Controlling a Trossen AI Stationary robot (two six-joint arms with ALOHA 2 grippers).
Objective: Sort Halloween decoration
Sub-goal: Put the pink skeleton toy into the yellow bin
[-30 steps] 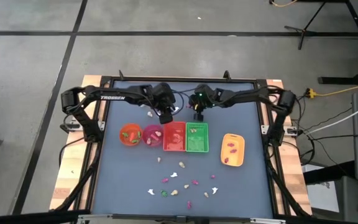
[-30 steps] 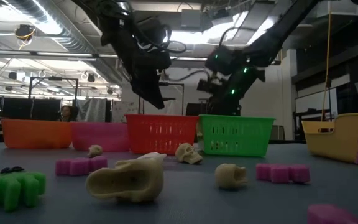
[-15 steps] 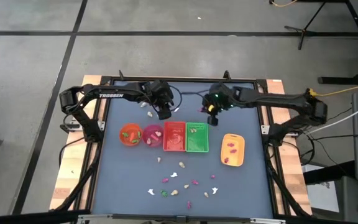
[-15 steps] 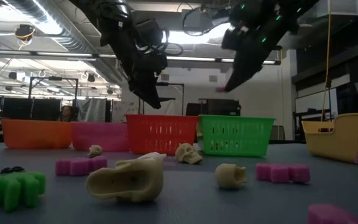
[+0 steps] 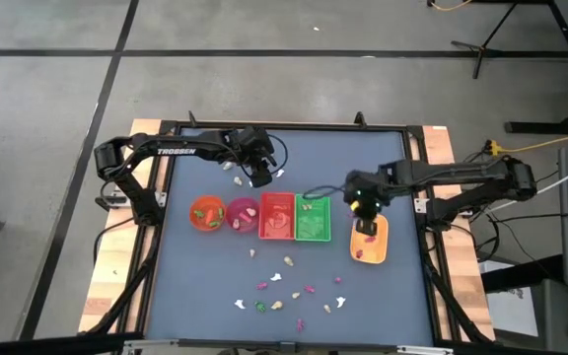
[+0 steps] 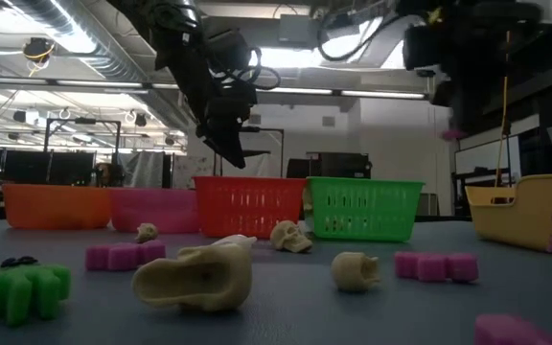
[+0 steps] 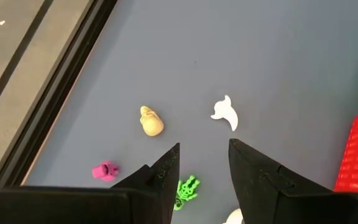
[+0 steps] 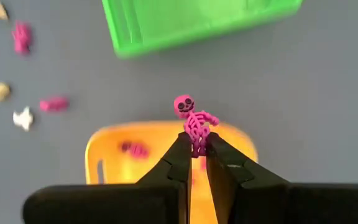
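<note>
Blue-grey counter [image 5: 195, 286], trinkets scattered at six o'clock. Right gripper [image 8: 195, 148] pinches a pink skeleton [image 8: 194, 120] by its legs above the yellow tray [image 8: 104, 149]; light, rigid, spindly. Left gripper [image 7: 202, 155] hovers, jaws spread.

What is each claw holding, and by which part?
The right gripper pinches a pink skeleton by its legs, above the yellow tray. The left gripper is open and holds nothing.

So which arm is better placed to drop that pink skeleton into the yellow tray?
The right. Its end effector already grips the pink skeleton directly above the yellow tray. The left end effector is open and empty, hovering behind the pink and red baskets.
</note>
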